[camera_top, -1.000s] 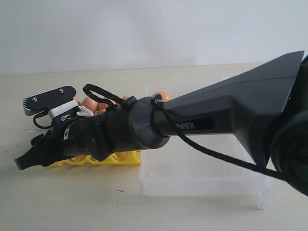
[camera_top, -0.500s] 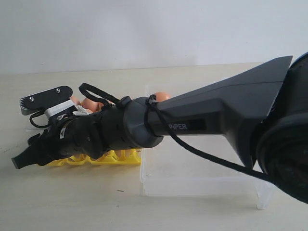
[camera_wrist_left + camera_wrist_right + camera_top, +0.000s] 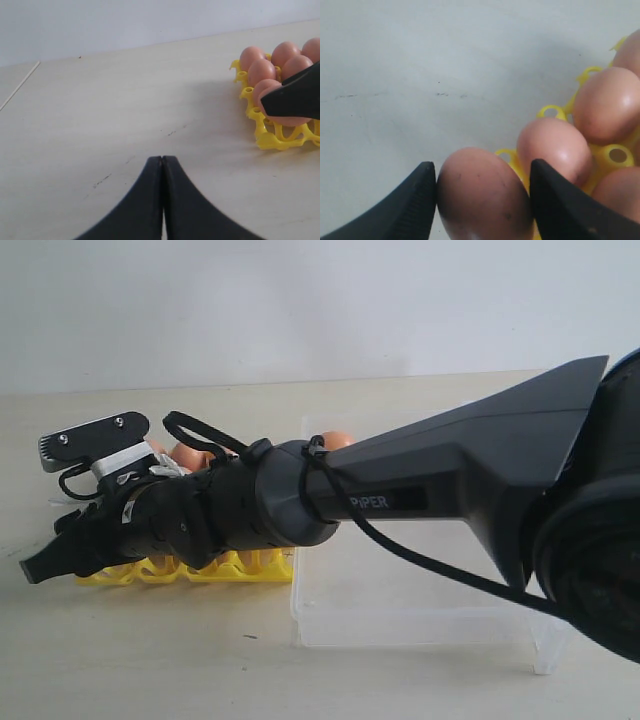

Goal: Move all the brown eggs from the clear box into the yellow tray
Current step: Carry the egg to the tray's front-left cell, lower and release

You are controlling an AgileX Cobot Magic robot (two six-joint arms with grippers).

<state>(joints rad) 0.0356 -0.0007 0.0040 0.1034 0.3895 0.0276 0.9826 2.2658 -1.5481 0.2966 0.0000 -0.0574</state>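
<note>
At the yellow tray (image 3: 265,141) corner
Right fingers (image 3: 415,200) grasp a brown egg (image 3: 482,195) for seating; left fingers (image 3: 145,200) clenched, empty.

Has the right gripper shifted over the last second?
Yes. In the exterior view the right gripper has edged slightly left, farther from the clear box.
</note>
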